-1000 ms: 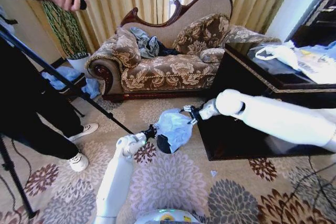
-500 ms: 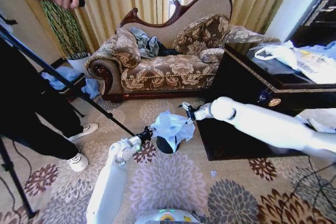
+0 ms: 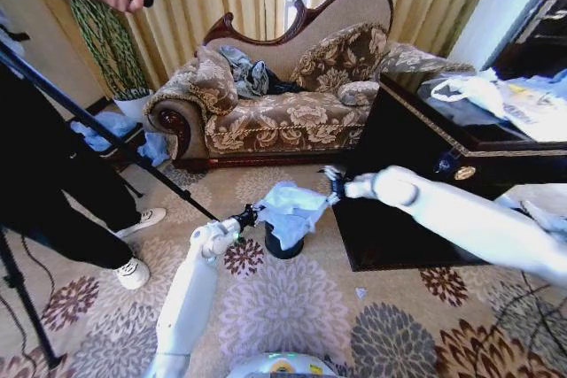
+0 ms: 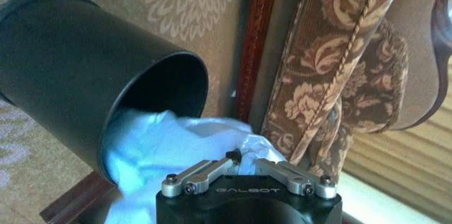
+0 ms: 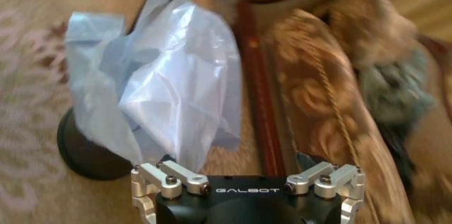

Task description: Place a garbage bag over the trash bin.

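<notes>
Above the trash bin (image 3: 283,243) on the carpet, left gripper (image 3: 247,215) pinches the garbage bag (image 3: 289,208), right gripper open beside it.

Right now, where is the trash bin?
In the head view the trash bin stands on the patterned carpet before the sofa, under the garbage bag, between the left claw and right claw.

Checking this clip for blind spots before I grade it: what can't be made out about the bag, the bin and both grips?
- Trash bin rim, head view: covered by the garbage bag.
- Left gripper, left wrist view: closed on the bag.
- Right gripper, right wrist view: fingertips cut off; open, not holding the bag.
- Bag's depth inside the bin: hidden.
</notes>
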{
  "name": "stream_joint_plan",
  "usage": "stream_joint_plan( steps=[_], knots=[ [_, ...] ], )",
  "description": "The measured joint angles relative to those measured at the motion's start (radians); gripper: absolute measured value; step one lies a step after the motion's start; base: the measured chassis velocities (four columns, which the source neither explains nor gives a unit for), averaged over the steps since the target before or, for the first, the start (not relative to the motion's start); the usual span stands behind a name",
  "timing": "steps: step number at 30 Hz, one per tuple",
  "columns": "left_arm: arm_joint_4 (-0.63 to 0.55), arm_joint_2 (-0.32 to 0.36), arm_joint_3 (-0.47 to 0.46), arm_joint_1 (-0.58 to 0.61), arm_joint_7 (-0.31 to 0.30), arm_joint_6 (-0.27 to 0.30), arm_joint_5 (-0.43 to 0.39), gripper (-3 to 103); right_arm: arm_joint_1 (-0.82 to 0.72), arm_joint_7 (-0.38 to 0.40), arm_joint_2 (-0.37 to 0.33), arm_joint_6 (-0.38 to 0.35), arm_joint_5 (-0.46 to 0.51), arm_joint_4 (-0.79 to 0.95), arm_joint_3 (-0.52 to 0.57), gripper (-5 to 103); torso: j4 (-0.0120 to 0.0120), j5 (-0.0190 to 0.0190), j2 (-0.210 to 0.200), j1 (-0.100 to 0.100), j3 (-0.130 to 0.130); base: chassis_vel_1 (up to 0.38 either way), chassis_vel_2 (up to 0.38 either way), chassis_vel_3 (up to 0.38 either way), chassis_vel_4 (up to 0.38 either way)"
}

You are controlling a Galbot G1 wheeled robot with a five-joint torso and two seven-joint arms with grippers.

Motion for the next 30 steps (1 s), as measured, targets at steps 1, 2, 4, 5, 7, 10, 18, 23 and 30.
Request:
stream_joint_plan(
  steps=[1,2,4,5,7,10,18,23,30],
  knots=[
    [0.004,0.000,0.018,-0.008,0.005,0.000,0.008,0,-0.129,0.016,-0.057,0.012,0.013,0.038,0.124,100,-0.0001,-0.0012,0.000,0.000,0.000,0.000,0.000,0.000,0.000],
    [0.005,0.000,0.033,-0.012,0.007,0.000,0.013,0,-0.210,0.026,-0.090,0.033,0.020,0.061,0.166,100,-0.0015,-0.0015,0.000,0.000,0.000,0.000,0.000,0.000,0.000],
    [0.005,0.002,0.038,-0.012,0.008,0.000,0.015,0,-0.251,0.029,-0.104,0.045,0.025,0.072,0.177,100,-0.0019,-0.0013,0.000,0.000,0.000,0.000,0.000,0.000,0.000],
    [-0.005,0.011,0.051,-0.010,0.009,0.000,0.020,0,-0.327,0.034,-0.116,0.065,0.035,0.093,0.183,100,-0.0009,0.0000,0.000,0.000,0.000,0.000,0.000,0.000,0.000],
    [-0.015,0.014,0.053,-0.006,0.009,-0.001,0.021,0,-0.355,0.037,-0.115,0.070,0.040,0.103,0.183,100,-0.0008,0.0006,0.000,0.000,0.000,0.000,0.000,0.000,0.000],
    [-0.073,0.030,0.059,0.015,-0.003,-0.006,0.021,0,-0.371,0.033,-0.112,0.110,0.104,0.129,0.189,100,0.0010,-0.0010,0.000,0.000,0.000,0.000,0.000,0.000,0.000],
    [-0.098,0.042,0.060,0.013,-0.014,-0.016,0.026,0,-0.452,0.095,-0.177,0.147,0.262,0.228,0.213,87,0.0003,-0.0009,0.000,0.000,0.000,0.000,0.000,0.000,0.000],
    [-0.058,0.033,0.078,-0.025,-0.012,-0.023,0.047,0,-0.619,0.185,-0.193,0.209,0.312,0.267,0.240,70,0.0001,-0.0011,0.000,0.000,0.000,0.000,0.000,0.000,0.000],
    [-0.020,0.021,0.101,-0.078,-0.008,-0.032,0.066,0,-0.769,0.265,-0.053,0.166,0.319,0.255,0.201,42,0.0001,-0.0008,0.000,0.000,0.000,0.000,0.000,0.000,0.000]
  ],
)
